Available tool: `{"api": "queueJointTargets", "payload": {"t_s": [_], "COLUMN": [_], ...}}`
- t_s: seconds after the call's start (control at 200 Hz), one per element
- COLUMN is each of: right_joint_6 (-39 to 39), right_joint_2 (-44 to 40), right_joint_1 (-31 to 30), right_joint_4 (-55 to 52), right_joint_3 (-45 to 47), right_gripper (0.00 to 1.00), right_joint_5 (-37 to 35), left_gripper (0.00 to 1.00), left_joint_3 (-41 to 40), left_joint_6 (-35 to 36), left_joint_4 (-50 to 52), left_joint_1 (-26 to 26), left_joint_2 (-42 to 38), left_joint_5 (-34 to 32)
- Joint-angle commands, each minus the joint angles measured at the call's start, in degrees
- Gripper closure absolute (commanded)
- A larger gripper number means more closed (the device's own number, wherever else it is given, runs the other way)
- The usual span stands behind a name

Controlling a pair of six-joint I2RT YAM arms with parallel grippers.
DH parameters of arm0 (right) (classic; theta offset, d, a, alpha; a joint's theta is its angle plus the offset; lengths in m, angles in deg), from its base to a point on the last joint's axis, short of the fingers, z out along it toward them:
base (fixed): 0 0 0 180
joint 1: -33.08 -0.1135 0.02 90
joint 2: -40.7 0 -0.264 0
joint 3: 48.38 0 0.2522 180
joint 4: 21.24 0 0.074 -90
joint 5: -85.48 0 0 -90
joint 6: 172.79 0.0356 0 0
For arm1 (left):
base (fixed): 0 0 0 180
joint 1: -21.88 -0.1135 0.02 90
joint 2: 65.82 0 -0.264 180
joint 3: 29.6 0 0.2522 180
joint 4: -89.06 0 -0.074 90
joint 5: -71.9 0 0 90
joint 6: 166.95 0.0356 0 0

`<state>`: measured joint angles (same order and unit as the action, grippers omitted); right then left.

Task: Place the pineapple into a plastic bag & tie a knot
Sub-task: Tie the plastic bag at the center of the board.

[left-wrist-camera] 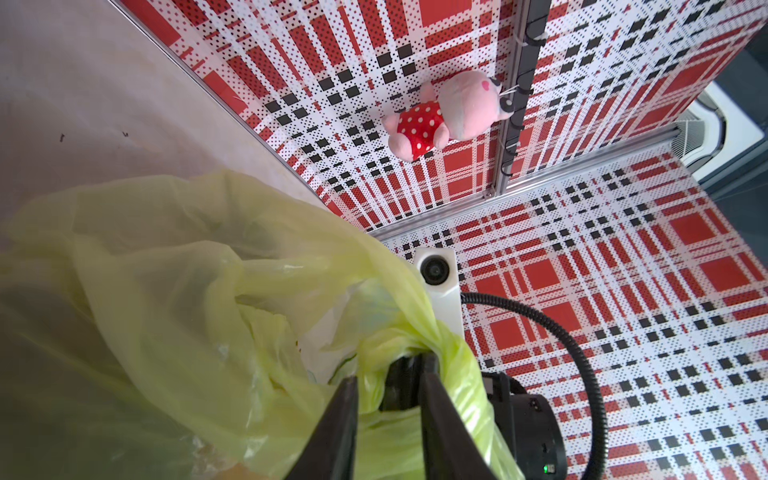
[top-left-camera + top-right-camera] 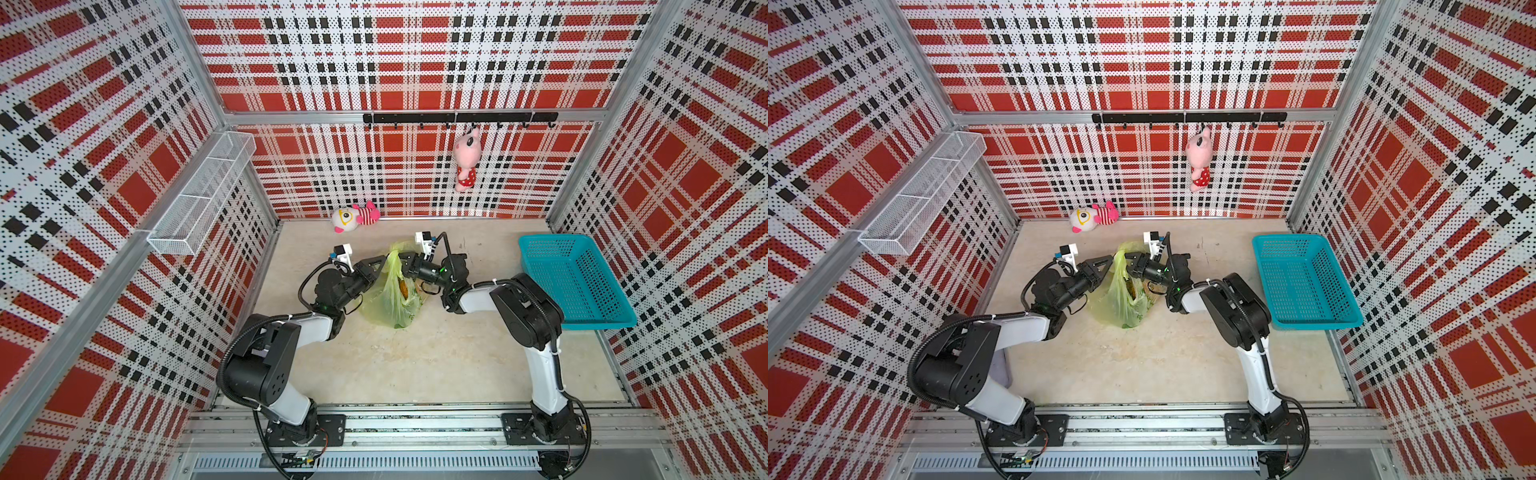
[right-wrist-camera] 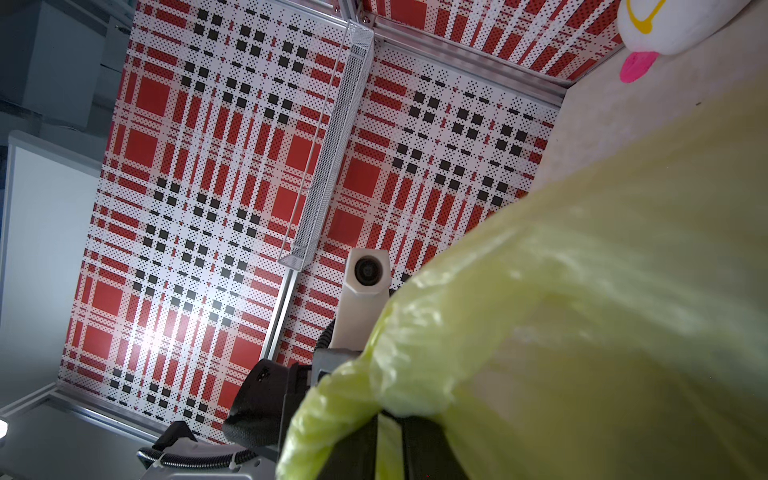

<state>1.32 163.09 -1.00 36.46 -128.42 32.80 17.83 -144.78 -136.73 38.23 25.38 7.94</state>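
Where my left pincer (image 2: 383,262) stands: jaws narrow, bunched film of the plastic bag (image 2: 386,299) just beyond the still empty gap between them.
Right pincer (image 2: 402,266): jaws narrow, a flat strip of strap clamped between them; it faces the left pincer across the gathered neck (image 2: 395,251).
Deciding relation: that neck stands between my two pincers, left pincer on its left, right on its right, neither nearer; the bag's long axis runs from the neck toward the near side, down to its base on the table (image 2: 415,365).
Pineapple (image 2: 404,289): an orange-yellow form seen through the film, judged already inside.
Knot: none that I can make out; I judge the straps must next be crossed.
Surface: pale, mottled, flat.
Room: plaid walls; turquoise basket (image 2: 573,282) well apart on the right; striped plush toy (image 2: 353,218) lying at the far edge, pink plush toy (image 2: 465,160) hanging on the far wall.
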Motion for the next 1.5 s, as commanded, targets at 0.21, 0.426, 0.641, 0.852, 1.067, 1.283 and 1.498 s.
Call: {"api": "queueJointTargets", "payload": {"t_s": [0.21,0.426,0.641,0.852,1.067,1.283,1.498], "right_joint_6": [1.2,1.36,1.73,2.49,3.16,3.03,1.07], "right_joint_2": [0.4,0.49,0.73,0.84,1.08,0.95,-0.33], "right_joint_1": [-0.72,-0.72,-0.72,-0.72,-0.72,-0.63,0.29], "right_joint_4": [4.02,4.03,4.18,4.87,5.51,5.58,4.26], "right_joint_3": [0.01,0.01,-0.15,-0.45,-0.68,-0.1,1.8], "right_gripper": [0.85,0.85,0.85,0.85,0.85,0.85,0.85], "right_joint_5": [1.03,0.89,1.16,1.16,1.23,1.0,0.33], "left_gripper": [0.7,0.64,0.64,0.7,0.78,1.0,1.0], "left_joint_3": [-0.47,0.6,1.38,3.04,3.18,2.63,1.23], "left_joint_6": [-5.06,-7.39,-7.73,-8.4,-10.51,-11.1,-9.92], "left_joint_4": [-8.83,-12.21,-13.67,-14.66,-18.26,-20.07,-19.74], "left_joint_1": [-0.98,-0.5,-0.28,0.16,0.25,-0.22,-1.73], "left_joint_2": [3.92,6.44,7.15,8.01,9.24,9.03,7.43], "left_joint_5": [0.14,1.28,2.51,3.92,4.72,4.11,3.69]}}
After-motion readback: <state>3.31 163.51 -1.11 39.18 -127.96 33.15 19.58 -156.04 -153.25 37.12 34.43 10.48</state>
